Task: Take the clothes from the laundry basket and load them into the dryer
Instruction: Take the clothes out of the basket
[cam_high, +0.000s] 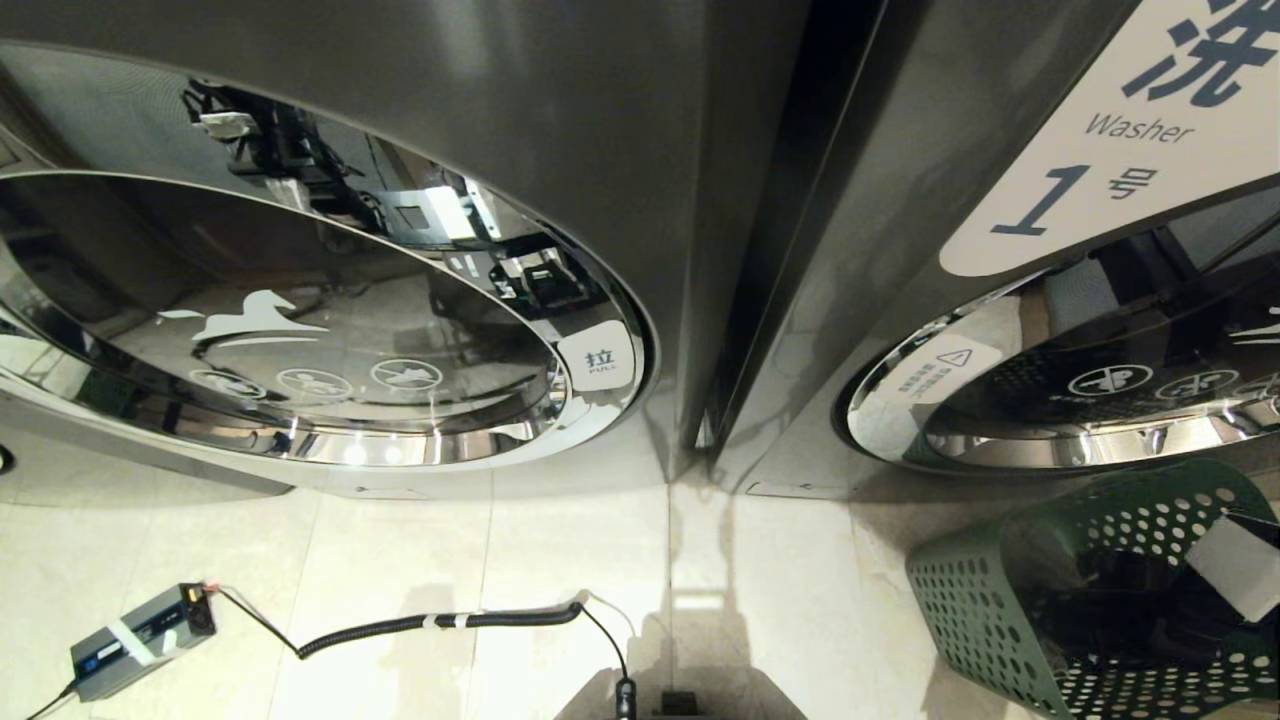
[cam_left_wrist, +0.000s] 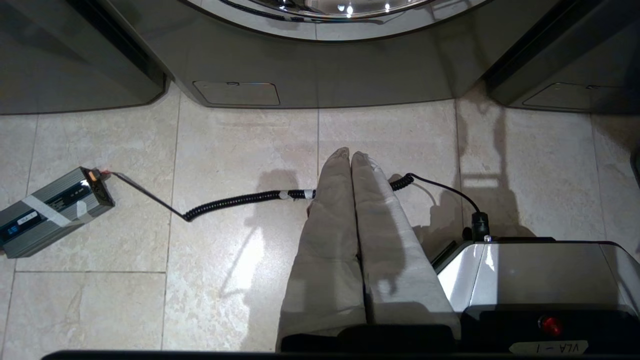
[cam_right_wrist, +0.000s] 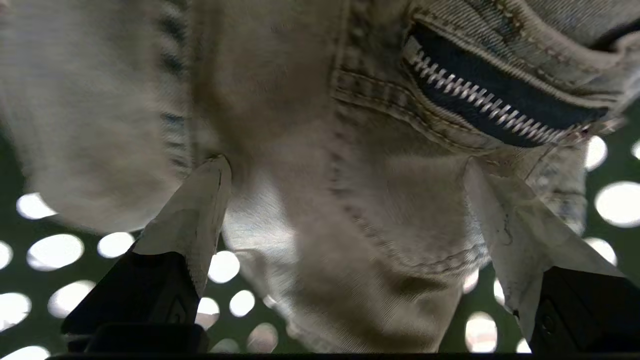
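Right gripper (cam_right_wrist: 345, 170) spread wide against denim jeans (cam_right_wrist: 310, 125), seemingly inside laundry basket (cam_high: 960, 600), left gripper (cam_left_wrist: 351, 157) closed.

The head camera looks steeply down at the washer fronts and the tiled floor (cam_high: 400, 600). The left wrist camera faces that same floor, sharing the grey box (cam_left_wrist: 50, 212) and coiled cable (cam_left_wrist: 240, 200). The right wrist camera sits very close to denim (cam_right_wrist: 320, 150) inside the laundry basket (cam_right_wrist: 30, 280).

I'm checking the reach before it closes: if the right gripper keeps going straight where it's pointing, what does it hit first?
Most likely the denim garment. The right gripper is open with its fingertips at the fabric, inside the laundry basket; how much gap remains is unclear.
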